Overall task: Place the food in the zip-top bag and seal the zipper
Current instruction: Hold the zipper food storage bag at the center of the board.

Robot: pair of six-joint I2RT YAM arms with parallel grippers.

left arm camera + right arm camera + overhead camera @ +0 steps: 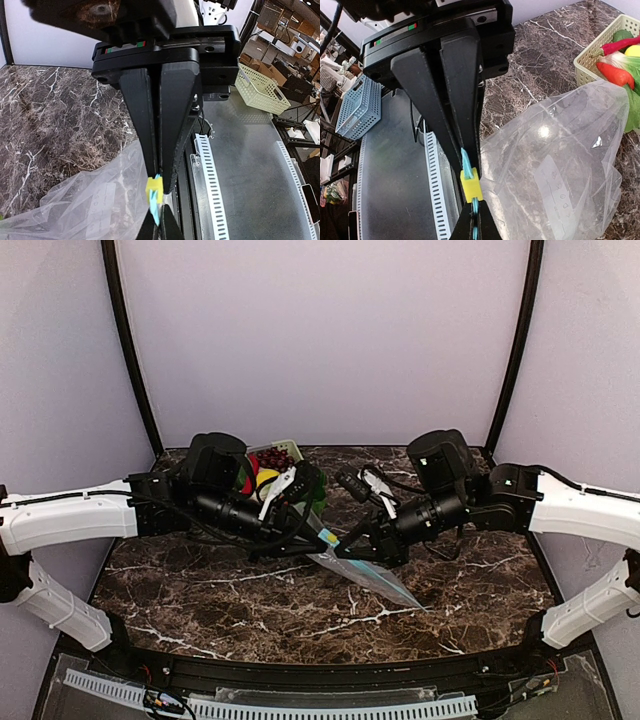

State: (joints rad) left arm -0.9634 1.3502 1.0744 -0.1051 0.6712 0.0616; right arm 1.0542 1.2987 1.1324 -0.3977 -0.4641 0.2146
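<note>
Both arms are brought together over the middle of the bench [200, 580]. The left gripper [158, 177] is seen closed, its fingers pinched onto the light blue zipper strip [156, 212] of the clear bag [95, 200]. The right gripper [468, 162] is likewise clamped on the same strip from the opposite side, tip to tip with the left one. A small yellow slider [470, 185] is seated on the strip, just between the two sets of fingertips. In the overhead view the bag is seen hanging down from the grippers, slanted toward the right front, its lower corner near the bench surface; whether it touches cannot be told. The food is found in the pale green basket [290, 448] at the back of the bench, beside the left arm: dark grapes [272, 457], a red chilli [616, 76], a yellow lemon [633, 50] and leafy greens [634, 107]. From the right wrist view the far side of the bag is seen close against the basket.
</note>
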